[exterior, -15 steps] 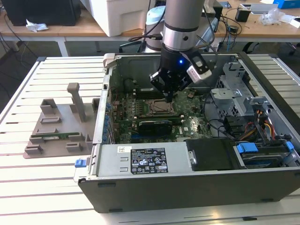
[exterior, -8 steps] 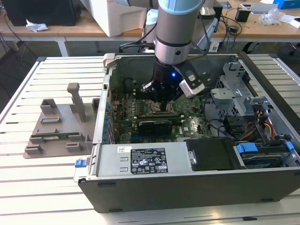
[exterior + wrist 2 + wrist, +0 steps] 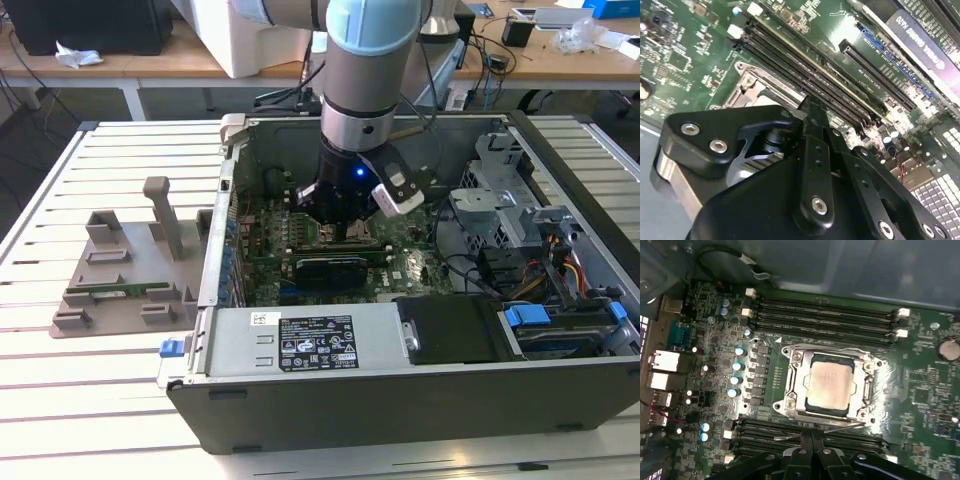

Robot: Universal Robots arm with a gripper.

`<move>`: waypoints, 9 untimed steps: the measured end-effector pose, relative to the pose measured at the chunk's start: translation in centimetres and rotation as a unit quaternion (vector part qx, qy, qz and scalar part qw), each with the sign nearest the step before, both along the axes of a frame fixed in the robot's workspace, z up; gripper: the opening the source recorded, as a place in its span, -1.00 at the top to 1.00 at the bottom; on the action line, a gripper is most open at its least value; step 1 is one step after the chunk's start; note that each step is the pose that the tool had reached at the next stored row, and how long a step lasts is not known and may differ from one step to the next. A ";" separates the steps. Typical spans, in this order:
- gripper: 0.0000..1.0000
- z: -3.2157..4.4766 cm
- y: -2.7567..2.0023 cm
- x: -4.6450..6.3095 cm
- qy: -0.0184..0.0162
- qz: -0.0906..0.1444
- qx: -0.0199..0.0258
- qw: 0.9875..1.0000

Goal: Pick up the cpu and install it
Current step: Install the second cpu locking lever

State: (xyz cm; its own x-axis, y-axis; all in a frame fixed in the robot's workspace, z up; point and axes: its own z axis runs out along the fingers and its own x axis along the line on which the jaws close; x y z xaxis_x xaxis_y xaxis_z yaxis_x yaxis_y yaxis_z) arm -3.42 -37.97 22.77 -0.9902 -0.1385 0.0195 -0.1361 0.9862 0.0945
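A white slatted table (image 3: 90, 400) carries an open dark computer case (image 3: 400, 400), lying on its side with its interior facing up, in the exterior view. To the exterior view's left of the case, and touching its edge, a grey moulded holder (image 3: 125, 270) with upright posts rests on the slats. A small blue clip (image 3: 172, 348) sits at the case's near corner. Behind the table stands a wooden bench (image 3: 150, 62) strewn with cables and small items.
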 end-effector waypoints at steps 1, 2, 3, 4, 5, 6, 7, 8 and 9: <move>0.79 -0.90 -0.07 -1.2 0.000 0.008 0.006 1.000; 0.79 -1.78 -0.09 -2.8 0.000 0.035 0.032 0.999; 0.79 -2.60 -0.13 -2.8 0.000 0.038 0.039 0.998; 0.79 -2.70 -0.10 -2.8 0.000 0.038 0.042 0.998; 0.79 -2.81 -0.10 -2.8 -0.001 0.039 0.044 0.998; 0.79 -2.82 -0.11 -2.8 -0.001 0.039 0.044 0.998; 0.79 -2.84 -0.12 -2.8 0.000 0.039 0.045 0.998; 0.79 -2.86 -0.12 -2.8 0.000 0.039 0.046 0.998; 0.79 -2.86 -0.12 -2.8 0.000 0.039 0.046 0.998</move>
State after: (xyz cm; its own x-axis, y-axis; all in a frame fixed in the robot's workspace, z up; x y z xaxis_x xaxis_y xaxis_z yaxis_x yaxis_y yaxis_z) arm -6.25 -38.09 19.92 -0.9764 -0.2161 0.0025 -0.2119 0.9598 0.1839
